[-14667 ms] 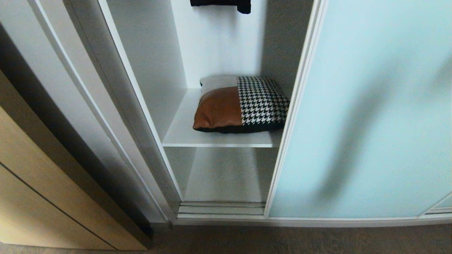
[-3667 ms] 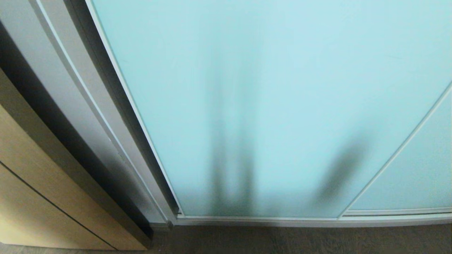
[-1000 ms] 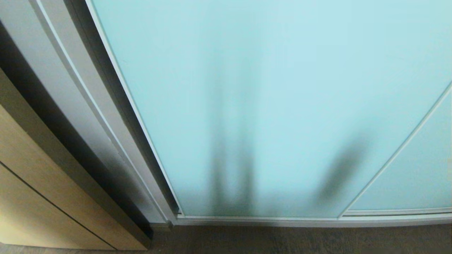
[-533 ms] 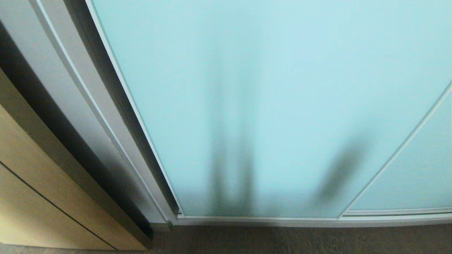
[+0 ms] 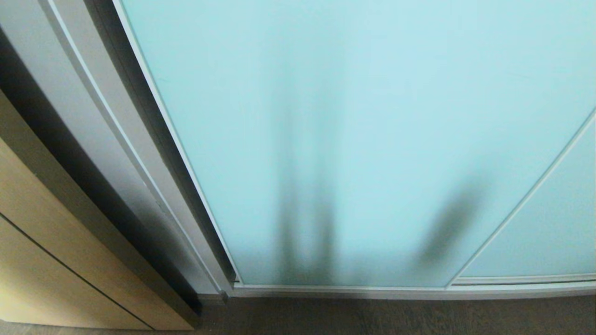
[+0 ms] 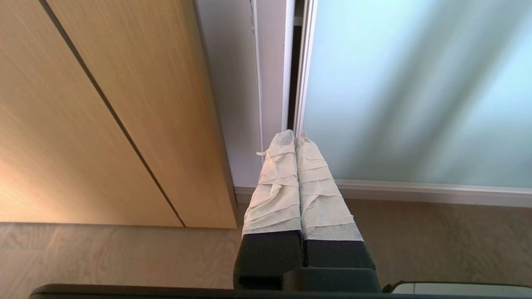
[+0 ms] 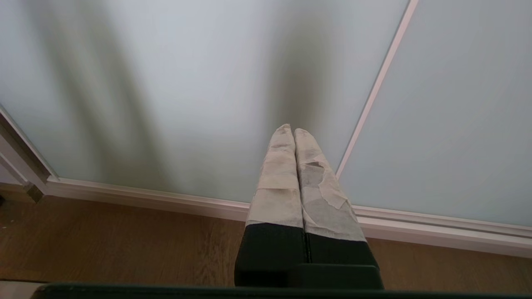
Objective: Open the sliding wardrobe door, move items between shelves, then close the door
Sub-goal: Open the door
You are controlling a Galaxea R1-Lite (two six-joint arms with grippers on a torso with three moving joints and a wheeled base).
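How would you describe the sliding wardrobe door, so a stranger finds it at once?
Start from the light wooden panel at the left. Right of it comes a grey frame, then the sliding wardrobe door: frosted pale aqua glass, thinly edged in silver, unlike the opaque wood.

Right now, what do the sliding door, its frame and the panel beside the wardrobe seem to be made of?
The sliding wardrobe door looks like frosted glass: pale aqua, matte, showing only blurred shadows. Its frame seems satin metal, silver-grey and thin. The side panel looks like light wood or wood-grain laminate, with fine straight grain; I cannot tell which.
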